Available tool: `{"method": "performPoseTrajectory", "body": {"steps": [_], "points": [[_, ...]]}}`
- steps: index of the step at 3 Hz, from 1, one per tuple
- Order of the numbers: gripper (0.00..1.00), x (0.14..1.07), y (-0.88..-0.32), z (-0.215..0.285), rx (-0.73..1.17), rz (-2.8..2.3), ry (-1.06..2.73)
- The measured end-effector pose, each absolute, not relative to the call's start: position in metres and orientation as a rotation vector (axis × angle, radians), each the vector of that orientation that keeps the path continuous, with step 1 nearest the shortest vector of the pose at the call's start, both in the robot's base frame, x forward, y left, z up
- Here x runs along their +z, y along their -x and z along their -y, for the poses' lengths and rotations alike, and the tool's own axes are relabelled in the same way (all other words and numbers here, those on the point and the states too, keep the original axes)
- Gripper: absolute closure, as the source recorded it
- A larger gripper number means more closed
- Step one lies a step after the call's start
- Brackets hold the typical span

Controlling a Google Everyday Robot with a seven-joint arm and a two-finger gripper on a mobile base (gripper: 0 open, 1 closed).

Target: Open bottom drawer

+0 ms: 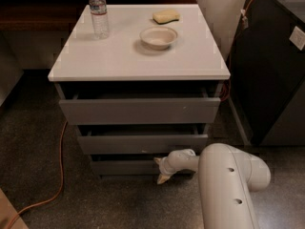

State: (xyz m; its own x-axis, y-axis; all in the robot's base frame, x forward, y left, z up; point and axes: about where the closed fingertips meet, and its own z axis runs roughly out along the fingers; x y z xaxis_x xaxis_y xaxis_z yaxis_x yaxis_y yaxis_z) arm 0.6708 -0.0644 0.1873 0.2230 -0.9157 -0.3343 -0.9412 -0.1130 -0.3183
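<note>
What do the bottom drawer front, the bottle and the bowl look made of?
The bottom drawer looks like painted or laminated board: matte grey, flat, no shine. The bottle is clear plastic, see-through. The bowl is off-white, plastic or ceramic; the look leaves it open. The gripper sits low at the drawer's right end.
</note>
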Motion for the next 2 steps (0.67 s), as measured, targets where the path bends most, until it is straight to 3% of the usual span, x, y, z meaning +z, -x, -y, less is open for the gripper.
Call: {"method": "performPoseTrajectory", "body": {"steps": [2], "points": [[0.72, 0.1812, -0.6582, 0.0638, 0.088, -1.743, 2.049]]}}
